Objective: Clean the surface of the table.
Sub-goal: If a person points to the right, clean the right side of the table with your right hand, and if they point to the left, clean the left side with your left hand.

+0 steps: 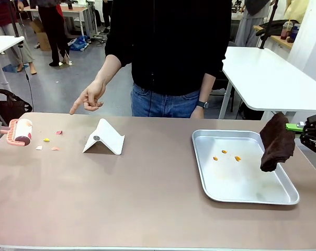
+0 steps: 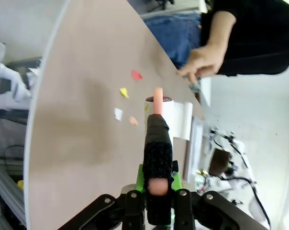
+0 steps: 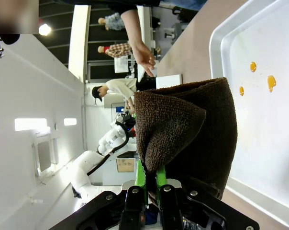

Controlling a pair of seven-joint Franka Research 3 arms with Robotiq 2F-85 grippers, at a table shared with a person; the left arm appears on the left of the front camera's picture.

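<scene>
- Shared workspace, white-topped tables and people in the background; a person stands at the far side of the table (image 1: 147, 204).
- The table, taupe-brown top, lies below both claws and spans the width between them.
- Left gripper (image 2: 158, 179) is clenched on the black-padded handle of a pink lint roller (image 1: 20, 131). It sits at the table's left end, with the tabletop running out ahead of its fingers in the left wrist view.
- The roller's white head points away from the claw, low over the top; can't tell if it touches.
- Paper scraps (image 1: 49, 141) in pink, yellow and white lie on the table just past the roller head.
- Person's hand (image 1: 90, 98) points down toward the scraps from the far edge.
- White folded stand (image 1: 104, 137) sits on the table beyond the scraps, further from the left claw.
- Right gripper (image 1: 291, 127) is off the table's right edge, above surface level, clamped on a dark brown cloth (image 1: 277, 142).
- The cloth hangs from the pads over the right rim of a steel tray (image 1: 252, 196).
- Orange spots (image 1: 224, 155) in the tray, ahead of the right claw.
</scene>
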